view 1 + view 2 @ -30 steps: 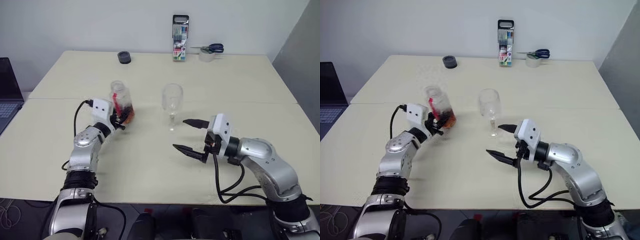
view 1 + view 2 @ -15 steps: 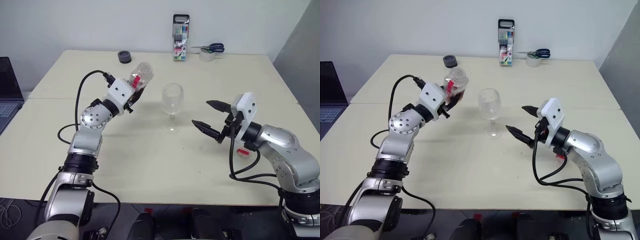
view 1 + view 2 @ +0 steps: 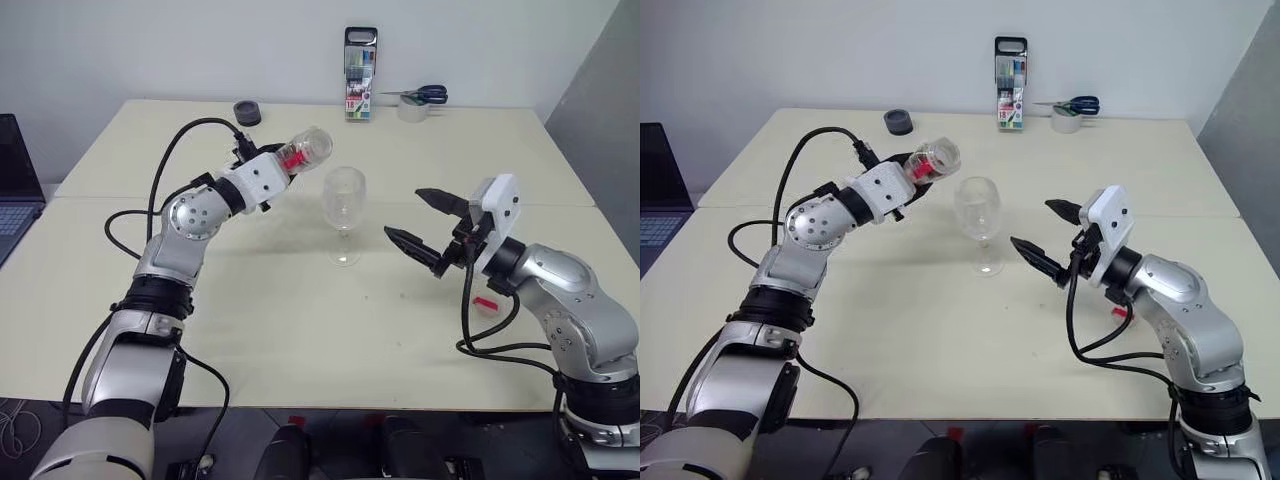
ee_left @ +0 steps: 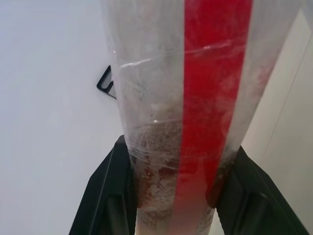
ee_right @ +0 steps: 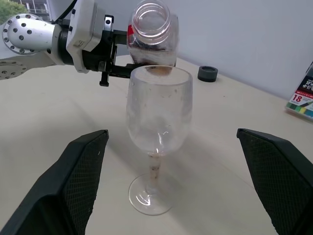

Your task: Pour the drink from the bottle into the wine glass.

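Table (image 3: 300, 330): a pale cream top made of two panels, with a seam that ran across it behind the glass; it bore the glass, marker pack, tape roll with scissors, black disc and red piece
Laptop (image 3: 15, 185): a dark corner of it showed at the table's far left edge
Left gripper (image 3: 272, 165): was raised above the table and pointed level toward the glass; its two black fingers (image 4: 115, 193) were clamped on opposite sides of the bottle
Right gripper (image 3: 425, 222): hung above the table to the right of the glass, with its jaws spread wide and nothing between them; the glass stood in front of the gap, apart from both fingers (image 5: 73, 181)
Bottle (image 3: 305, 148): clear plastic with a red label strip, held tipped nearly level in the left gripper; its open mouth pointed toward the glass and lay just above and beside the rim, uncapped
Glass (image 3: 344, 210): a clear stemmed wine glass that stood upright near the table's middle, between the two grippers; its bowl looked empty
Drink (image 4: 161, 166): a small reddish-brown remnant that lay inside the bottle near the gripped end
Marker pack (image 3: 361, 75): stood upright at the table's far edge, against the wall
Scissors (image 3: 422, 96): blue-handled, lay on a tape roll (image 3: 412, 110) just right of the pack
Black disc (image 3: 248, 113): a small round dark item at the far left of the table, behind the bottle
Red piece (image 3: 485, 303): a small item on the table beneath the right arm, too small to identify
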Motion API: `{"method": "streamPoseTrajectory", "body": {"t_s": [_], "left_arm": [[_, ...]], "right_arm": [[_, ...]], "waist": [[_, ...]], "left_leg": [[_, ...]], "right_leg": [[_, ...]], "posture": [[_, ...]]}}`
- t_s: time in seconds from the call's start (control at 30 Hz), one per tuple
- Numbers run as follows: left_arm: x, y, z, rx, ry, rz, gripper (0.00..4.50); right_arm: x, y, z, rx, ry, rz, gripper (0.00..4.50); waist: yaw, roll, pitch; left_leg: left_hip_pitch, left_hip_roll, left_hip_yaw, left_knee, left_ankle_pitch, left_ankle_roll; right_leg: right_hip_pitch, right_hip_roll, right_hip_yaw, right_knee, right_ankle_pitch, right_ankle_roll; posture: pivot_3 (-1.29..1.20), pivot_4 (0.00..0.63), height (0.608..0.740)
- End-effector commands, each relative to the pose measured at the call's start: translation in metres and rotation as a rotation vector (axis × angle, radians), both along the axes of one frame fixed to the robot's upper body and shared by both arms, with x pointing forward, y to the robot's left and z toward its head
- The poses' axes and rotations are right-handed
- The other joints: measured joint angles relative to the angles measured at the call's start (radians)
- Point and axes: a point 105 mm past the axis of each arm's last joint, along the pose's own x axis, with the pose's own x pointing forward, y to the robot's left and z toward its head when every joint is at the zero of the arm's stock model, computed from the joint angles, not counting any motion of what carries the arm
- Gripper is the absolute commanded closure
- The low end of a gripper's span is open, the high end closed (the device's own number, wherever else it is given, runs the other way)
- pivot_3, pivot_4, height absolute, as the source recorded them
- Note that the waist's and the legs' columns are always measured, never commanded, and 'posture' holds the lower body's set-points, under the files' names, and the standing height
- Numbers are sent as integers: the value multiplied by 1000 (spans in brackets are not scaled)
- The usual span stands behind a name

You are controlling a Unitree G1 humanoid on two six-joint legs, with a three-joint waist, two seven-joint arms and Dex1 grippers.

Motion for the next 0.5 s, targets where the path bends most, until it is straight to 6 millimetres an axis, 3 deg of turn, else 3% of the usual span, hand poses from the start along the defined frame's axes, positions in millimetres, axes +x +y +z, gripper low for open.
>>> {"method": "streamPoseTrajectory", "body": {"t_s": [0.03, 0.5], "left_arm": [[-3, -3, 29, 52, -136, -25, 2839], [4, -5, 47, 205, -272, -21, 2839]], "right_arm": [[-8, 1, 15, 13, -59, 29, 0], [-14, 14, 14, 5, -77, 74, 0]], "waist": [[0, 0, 0], [-1, 0, 0]], "left_leg": [[0, 0, 0, 0, 0, 0], [-8, 0, 0, 1, 1, -1]], "right_leg": [[0, 0, 0, 0, 0, 0], [-9, 0, 0, 2, 0, 0]], "posture": [[0, 150, 740], [0, 150, 740]]}}
